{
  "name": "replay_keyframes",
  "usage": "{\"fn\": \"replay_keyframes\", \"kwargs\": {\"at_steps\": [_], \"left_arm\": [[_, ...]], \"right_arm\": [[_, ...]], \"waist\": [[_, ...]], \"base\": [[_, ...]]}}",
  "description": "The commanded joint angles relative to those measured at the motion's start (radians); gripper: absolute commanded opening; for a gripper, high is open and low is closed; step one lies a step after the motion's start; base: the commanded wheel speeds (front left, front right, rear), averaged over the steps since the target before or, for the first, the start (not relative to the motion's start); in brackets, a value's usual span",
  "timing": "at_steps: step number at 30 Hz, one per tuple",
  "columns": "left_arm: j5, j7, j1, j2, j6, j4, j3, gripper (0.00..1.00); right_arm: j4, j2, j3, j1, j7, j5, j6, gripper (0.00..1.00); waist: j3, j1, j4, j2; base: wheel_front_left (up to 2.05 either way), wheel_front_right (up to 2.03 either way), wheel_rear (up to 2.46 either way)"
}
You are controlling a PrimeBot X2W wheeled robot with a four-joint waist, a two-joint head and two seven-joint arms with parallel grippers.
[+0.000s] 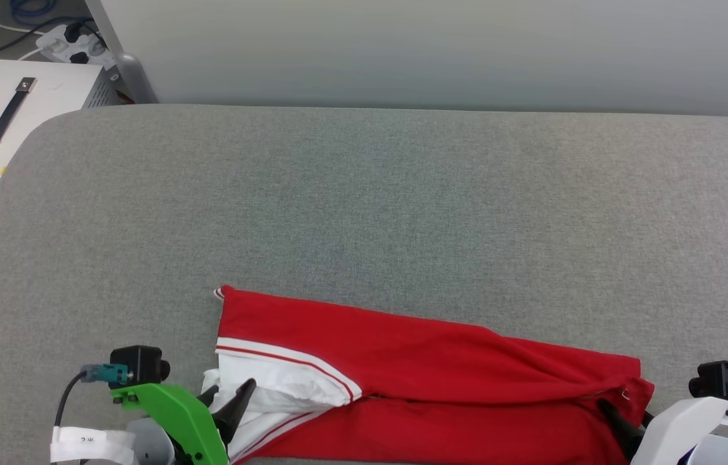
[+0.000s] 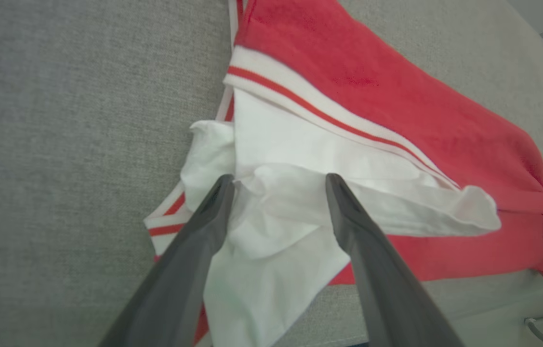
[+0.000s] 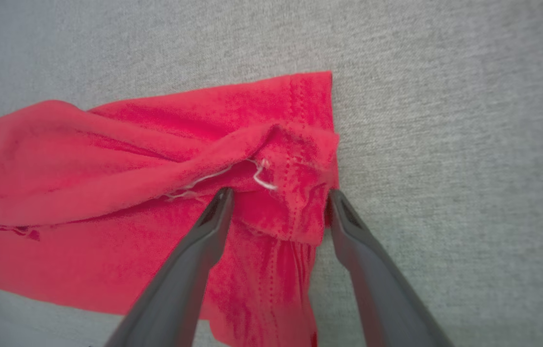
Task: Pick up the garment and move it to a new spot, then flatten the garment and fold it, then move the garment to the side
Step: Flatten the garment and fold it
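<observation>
Folded red jersey [image 1: 435, 361] at bottom centre of head view on grey table [image 1: 364, 194]; left gripper [image 2: 277, 180] wide open over its white sleeve [image 2: 290, 140], right gripper [image 3: 278, 193] wide open straddling the hem corner [image 3: 310, 144], nothing pinched.

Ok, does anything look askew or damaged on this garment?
Yes. The garment lies slanted, its white sleeve crumpled between the fingers of the open left gripper, and a loose white thread hangs from the bunched hem corner by the right gripper.
</observation>
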Motion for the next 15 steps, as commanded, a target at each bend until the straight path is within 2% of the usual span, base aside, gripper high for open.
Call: {"fn": "replay_keyframes", "kwargs": {"at_steps": [1,8,11,15], "left_arm": [[0.013,-0.014,-0.023,0.008,0.004,-0.011,0.008,1.00],[0.086,-0.119,-0.025,0.050,0.073,-0.113,0.046,1.00],[0.124,-0.170,-0.021,0.060,0.113,-0.162,0.061,1.00],[0.161,-0.242,-0.018,0.058,0.141,-0.217,0.086,1.00]], "right_arm": [[-0.019,0.002,0.001,0.017,-0.004,-0.005,-0.001,1.00],[-0.167,0.006,-0.017,0.048,0.058,-0.015,-0.001,1.00],[-0.225,0.011,-0.044,0.055,0.114,-0.019,-0.001,1.00],[-0.274,0.015,-0.100,0.052,0.181,-0.035,-0.001,1.00]], "waist": [[-0.005,0.0001,-0.001,0.0000],[-0.026,0.0001,-0.007,0.0000],[-0.029,0.0001,-0.007,0.0000],[-0.026,0.0001,-0.002,0.0000]], "base": [[0.00,0.00,0.00],[0.00,0.00,0.00],[0.00,0.00,0.00],[0.00,0.00,0.00]]}}
